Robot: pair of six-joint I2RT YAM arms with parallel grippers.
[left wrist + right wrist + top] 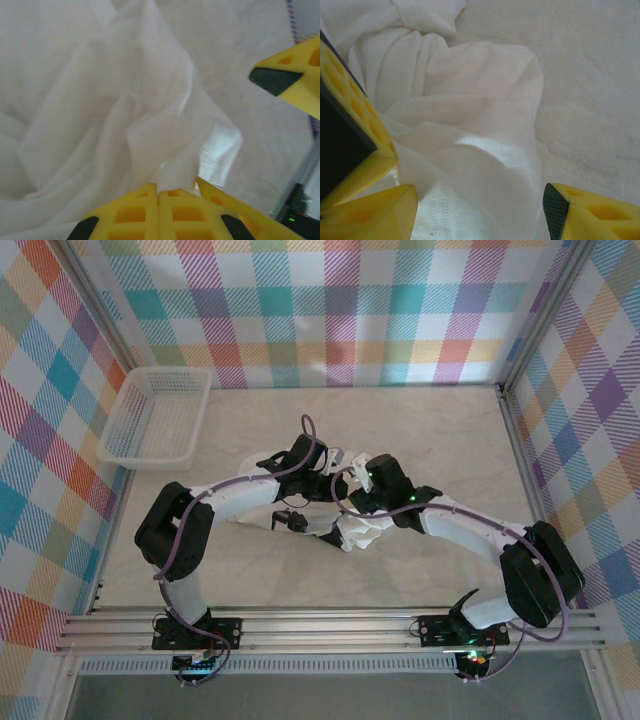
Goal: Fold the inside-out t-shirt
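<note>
The tabletop (430,430) carries the white t-shirt (360,532), crumpled in a heap beneath both sets of fingers. It looks light, thin and limp, so a stitched hem is probably the surest hold. The left fingers (159,207) are closed, pinching a fold. The right fingers (575,210) stand open astride a hem, holding nothing.

A white lattice basket (118,420) sits at the upper left of a pale marbled surface (420,430). Pastel plaid walls (330,310) enclose it; a metal rail (330,625) crosses the bottom.
</note>
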